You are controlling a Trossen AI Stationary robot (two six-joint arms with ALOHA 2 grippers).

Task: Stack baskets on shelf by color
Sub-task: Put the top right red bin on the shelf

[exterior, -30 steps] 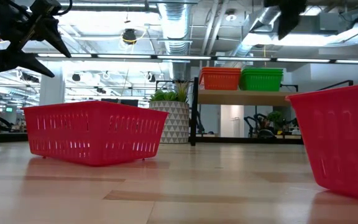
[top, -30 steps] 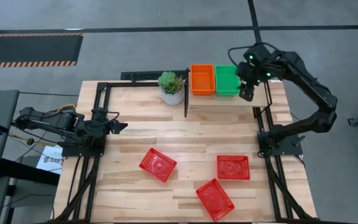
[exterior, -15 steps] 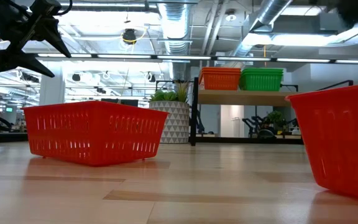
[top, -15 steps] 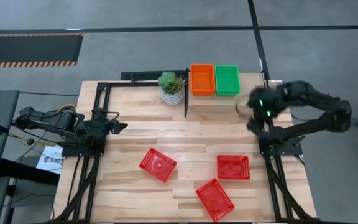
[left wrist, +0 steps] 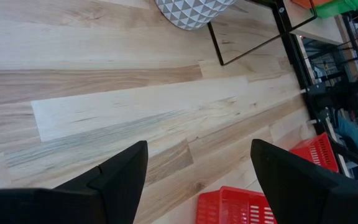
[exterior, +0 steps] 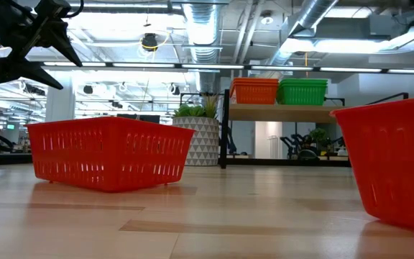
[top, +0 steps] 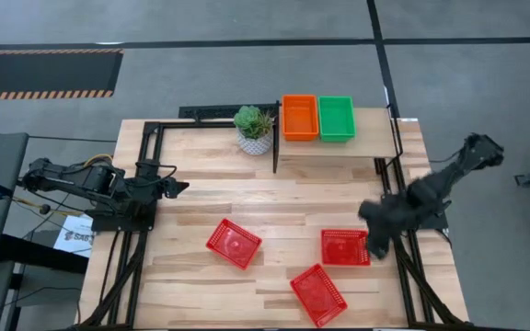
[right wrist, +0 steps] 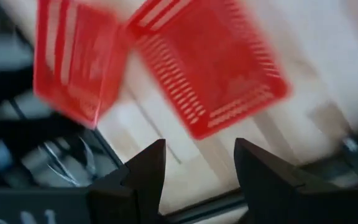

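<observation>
Seen from above, a light wooden shelf (top: 371, 138) at the far edge of the tabletop (top: 210, 188) holds an orange basket (top: 300, 117) and a green basket (top: 336, 118) side by side, beside a potted plant (top: 253, 128). The right end effector (top: 375, 241), which hovered by the green basket a second ago, has swung down to the near right, its fingers half open and empty, just beside the right-hand red basket (top: 344, 246). Two more red baskets (top: 234, 243) (top: 317, 293) lie loose nearby. The left end effector (top: 178, 188) waits open at the left edge. Green appears delivered; the red baskets likely come next.
</observation>
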